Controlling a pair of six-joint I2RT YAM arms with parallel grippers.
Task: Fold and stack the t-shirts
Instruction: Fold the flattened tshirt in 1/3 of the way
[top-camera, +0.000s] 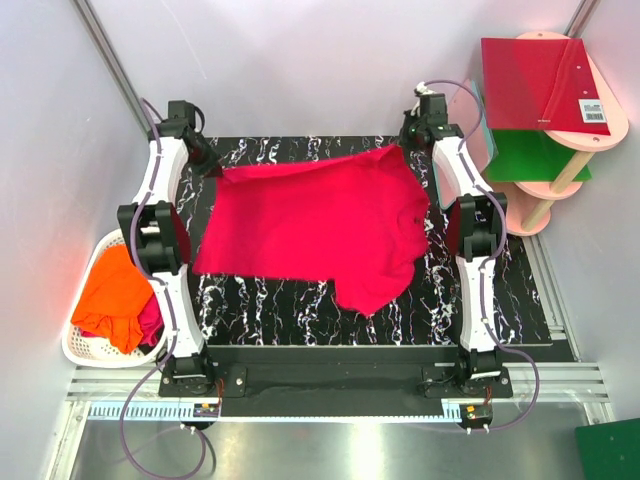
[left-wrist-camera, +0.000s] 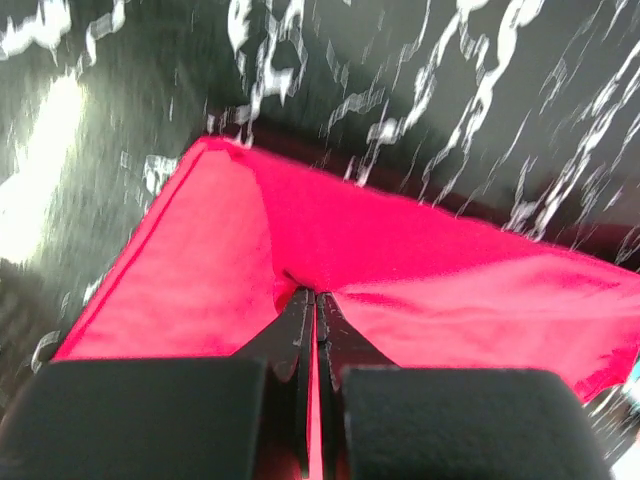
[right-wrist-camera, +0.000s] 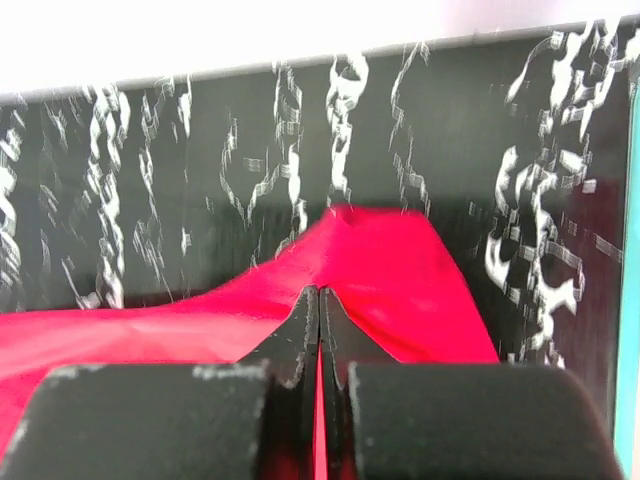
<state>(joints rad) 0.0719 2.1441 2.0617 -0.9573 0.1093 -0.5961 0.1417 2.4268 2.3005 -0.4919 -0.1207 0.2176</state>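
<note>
A crimson t-shirt (top-camera: 320, 225) is stretched over the black marbled table (top-camera: 270, 315), its far edge lifted. My left gripper (top-camera: 214, 168) is shut on the shirt's far left corner; the left wrist view shows the cloth (left-wrist-camera: 420, 280) pinched between the closed fingertips (left-wrist-camera: 316, 296). My right gripper (top-camera: 412, 148) is shut on the far right corner; the right wrist view shows the cloth (right-wrist-camera: 400, 280) pinched at the tips (right-wrist-camera: 319, 292). The near part of the shirt rests on the table, with a sleeve hanging toward the front. An orange t-shirt (top-camera: 115, 295) and a crimson one lie in the basket.
A white laundry basket (top-camera: 80, 345) stands left of the table. A pink stand (top-camera: 560, 150) with flat red and green boards stands at the back right. A green board (top-camera: 610, 450) lies at the bottom right. Grey walls close in on the sides.
</note>
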